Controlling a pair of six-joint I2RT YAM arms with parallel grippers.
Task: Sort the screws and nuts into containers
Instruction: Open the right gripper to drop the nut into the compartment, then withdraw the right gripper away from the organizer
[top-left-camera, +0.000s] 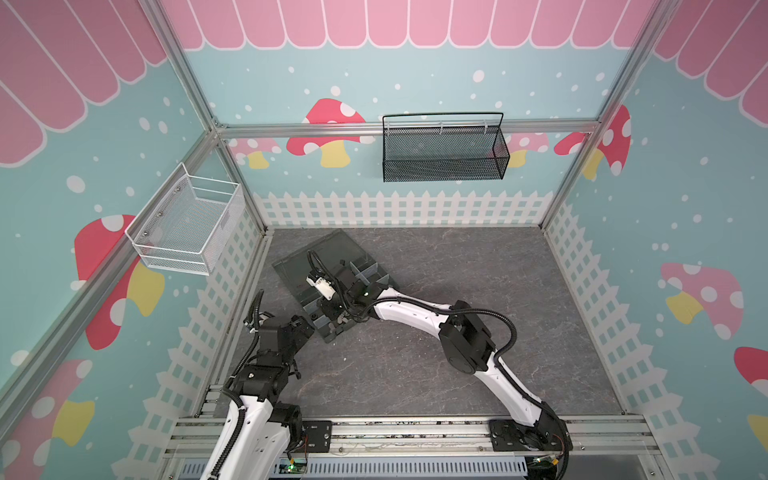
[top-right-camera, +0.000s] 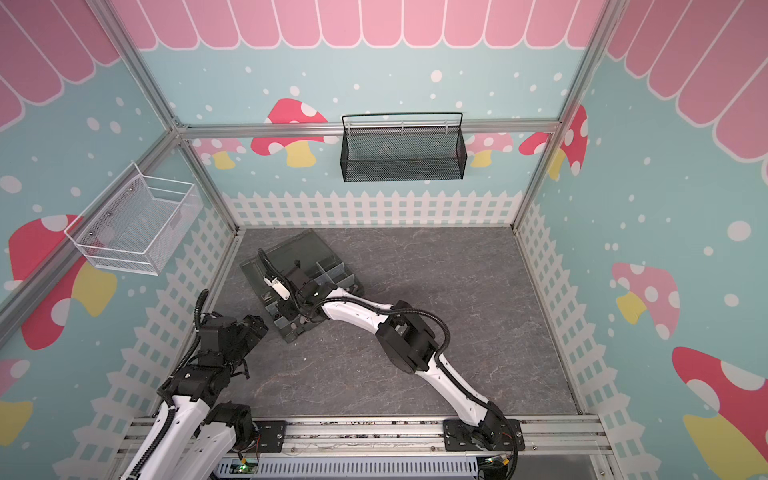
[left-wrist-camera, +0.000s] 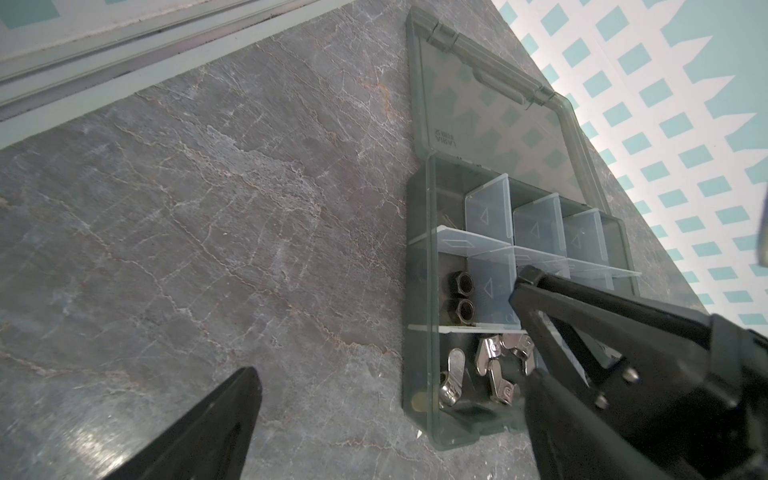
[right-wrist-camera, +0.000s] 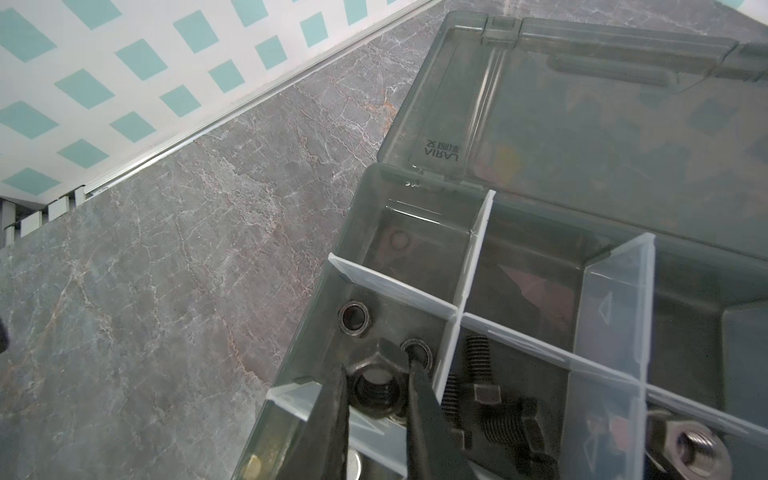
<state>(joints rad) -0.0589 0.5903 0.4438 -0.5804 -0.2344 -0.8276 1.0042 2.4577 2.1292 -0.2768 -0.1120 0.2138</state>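
Black fingers (right-wrist-camera: 419, 415) of the right pincer (right-wrist-camera: 376, 372) sit closest to the lens, pinched on a black hex nut (right-wrist-camera: 374, 392) from two opposite sides. This nut is over a compartment (right-wrist-camera: 386, 324) along the wall of the organizer box (right-wrist-camera: 309, 332); whether it touches the floor I cannot tell. Three more black nuts (right-wrist-camera: 354, 319) lie in that same compartment. Across a clear divider (right-wrist-camera: 446, 357), the neighbouring compartment holds black bolts (right-wrist-camera: 500, 422). Further along, a silver nut (right-wrist-camera: 692, 449) lies in a cell of its own. Beyond these, the lid (right-wrist-camera: 602, 104) is folded right back and lies flat on the desk (right-wrist-camera: 166, 270).

Spread wide, the left pincer (left-wrist-camera: 386, 322) holds nothing. One finger (left-wrist-camera: 216, 424) shows over bare desk, and the other crosses the box in its wrist view. Silver wing nuts (left-wrist-camera: 492, 361) are gathered in the end compartment, next to the one with the black nuts.

In both top views the box lies askew toward the far left corner of the desk, and the right arm (top-left-camera: 415, 307) reaches across the middle to it. Near the box's nearest corner hovers the left pincer, close to the desk's left edge. A white wire basket (top-left-camera: 187, 224) hangs on the left wall and a black mesh basket (top-left-camera: 444, 149) on the back wall.
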